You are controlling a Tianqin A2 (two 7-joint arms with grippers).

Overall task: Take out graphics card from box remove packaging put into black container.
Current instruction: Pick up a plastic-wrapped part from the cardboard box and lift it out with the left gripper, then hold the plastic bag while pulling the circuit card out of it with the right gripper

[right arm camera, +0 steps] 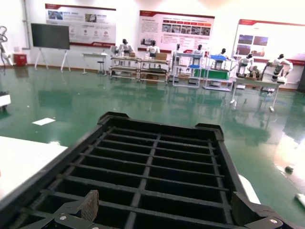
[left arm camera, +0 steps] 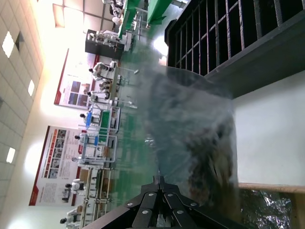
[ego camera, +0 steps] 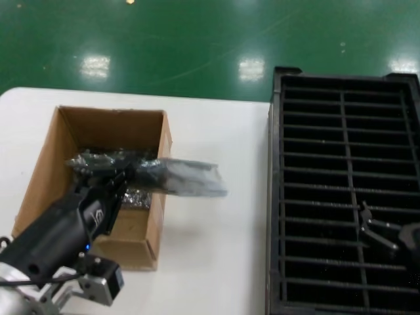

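The brown box (ego camera: 141, 246) stands on the table's left side. My left gripper (ego camera: 131, 173) is above it, shut on one edge of the grey translucent packaging (ego camera: 190, 177). The bag is lifted and sticks out over the box's right wall toward the black container (ego camera: 341, 190). In the left wrist view the closed fingertips (left arm camera: 162, 182) pinch the packaging (left arm camera: 190, 133); a dark shape inside it is the graphics card (left arm camera: 214, 162), blurred. More crinkled bags (ego camera: 138, 197) lie in the box. My right gripper (ego camera: 379, 231) hovers open over the container (right arm camera: 157, 162), its fingers (right arm camera: 89, 205) wide apart and empty.
White table (ego camera: 216, 249) lies between the box and the container. The box's rim (left arm camera: 271, 187) is just under the held bag. Beyond the table's far edge is green floor (ego camera: 197, 39).
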